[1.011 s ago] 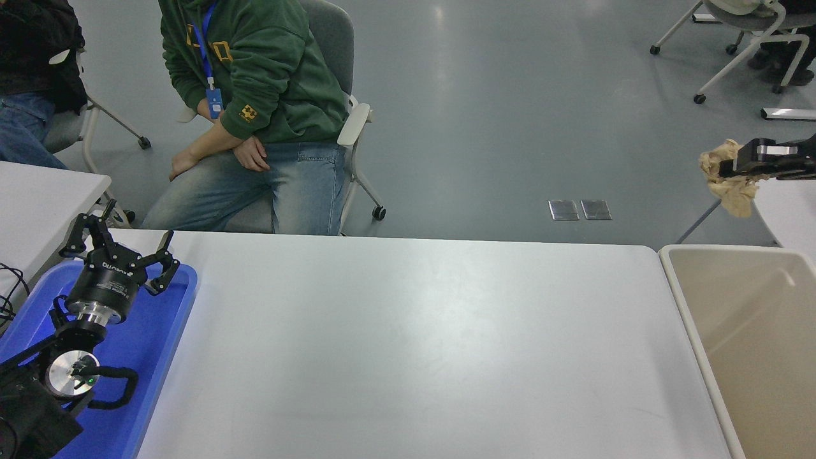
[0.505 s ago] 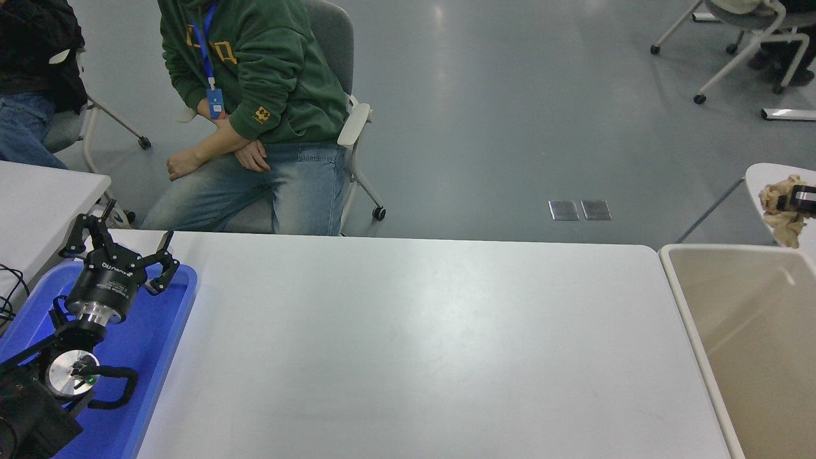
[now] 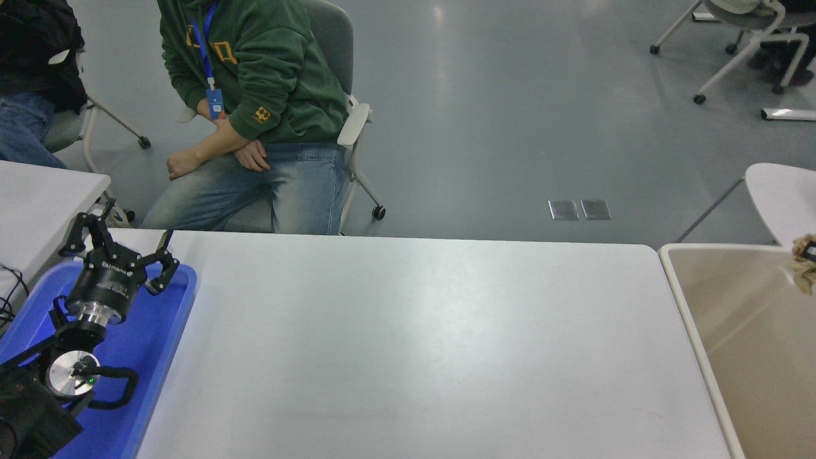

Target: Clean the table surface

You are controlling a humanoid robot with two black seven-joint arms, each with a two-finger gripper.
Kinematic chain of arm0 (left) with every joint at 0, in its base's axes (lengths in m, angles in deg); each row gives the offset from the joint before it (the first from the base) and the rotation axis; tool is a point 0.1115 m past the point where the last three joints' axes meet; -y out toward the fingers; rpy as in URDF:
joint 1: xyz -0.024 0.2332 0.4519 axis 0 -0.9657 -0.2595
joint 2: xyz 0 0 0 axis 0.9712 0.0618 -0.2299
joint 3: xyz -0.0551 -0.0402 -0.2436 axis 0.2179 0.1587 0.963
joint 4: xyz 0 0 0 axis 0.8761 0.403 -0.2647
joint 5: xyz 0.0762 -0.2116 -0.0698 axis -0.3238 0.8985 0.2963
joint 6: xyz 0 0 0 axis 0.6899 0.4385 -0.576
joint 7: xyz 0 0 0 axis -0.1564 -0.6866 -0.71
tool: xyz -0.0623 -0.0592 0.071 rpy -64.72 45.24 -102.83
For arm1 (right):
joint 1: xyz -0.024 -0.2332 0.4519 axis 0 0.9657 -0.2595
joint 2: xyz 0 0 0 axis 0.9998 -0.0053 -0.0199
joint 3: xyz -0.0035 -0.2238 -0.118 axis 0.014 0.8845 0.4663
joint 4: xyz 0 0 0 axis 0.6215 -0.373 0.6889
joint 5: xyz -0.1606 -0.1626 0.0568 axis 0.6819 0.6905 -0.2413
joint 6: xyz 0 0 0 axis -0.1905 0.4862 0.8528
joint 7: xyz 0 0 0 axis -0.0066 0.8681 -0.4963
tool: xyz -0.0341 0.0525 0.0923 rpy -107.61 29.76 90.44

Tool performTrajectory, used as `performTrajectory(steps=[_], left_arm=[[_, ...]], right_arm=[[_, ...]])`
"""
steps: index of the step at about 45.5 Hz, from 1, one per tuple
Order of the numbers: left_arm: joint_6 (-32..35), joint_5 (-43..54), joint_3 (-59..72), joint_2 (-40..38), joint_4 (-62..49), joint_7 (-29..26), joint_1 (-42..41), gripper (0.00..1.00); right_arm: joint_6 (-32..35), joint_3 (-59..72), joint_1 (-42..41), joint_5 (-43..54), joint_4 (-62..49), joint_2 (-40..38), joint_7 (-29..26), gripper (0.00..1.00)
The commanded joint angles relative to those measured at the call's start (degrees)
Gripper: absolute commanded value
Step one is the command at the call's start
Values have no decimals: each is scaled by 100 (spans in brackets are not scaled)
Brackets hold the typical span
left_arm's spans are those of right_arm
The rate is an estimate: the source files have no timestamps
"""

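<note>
The worktop [image 3: 408, 344] fills the middle, white and bare. At the right edge, over the beige bin [image 3: 752, 331], a scrap of tan cloth [image 3: 804, 262] shows; its holder's fingers can't be made out. Left gripper [image 3: 118, 245] hovers over the blue tray [image 3: 153, 344], fingers spread.

Table surface [image 3: 408, 344]: white, smooth laminate-looking top, soft sheen with a pale glare patch toward 12 o'clock. Blue tray [image 3: 162, 331] at 9 o'clock: glossy moulded plastic. Left gripper [image 3: 118, 245] over it: matt black fingers, body black with a brushed bright-metal ring and a polished metal disc lower down the arm. Beige bin [image 3: 695, 331] at 3 o'clock: smooth plastic, dull satin walls, lighter rim. Tan crumpled scrap [image 3: 804, 261] at the right edge above the bin: soft, wrinkled, cloth or paper, cannot tell which. Floor [image 3: 510, 115]: grey, smooth, semi-gloss with reflections. Person [image 3: 255, 70] at 11 o'clock: green fleecy cloth hoodie, faded denim
</note>
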Motion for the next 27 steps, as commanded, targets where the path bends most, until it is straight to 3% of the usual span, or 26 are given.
performTrajectory(steps=[1,15,27], left_arm=[[0,0,0,0,0,0,0,100],[0,0,0,0,0,-9,0,100],[0,0,-9,0,0,-8,0,100]], right_arm=[[-634,-708,738,-269,-538,469,-483,0],[-1284,-1586,1002,-295,-538,1189,-1099,0],[-1399,-1895,1125,-304,-530,1550,-1371,1]])
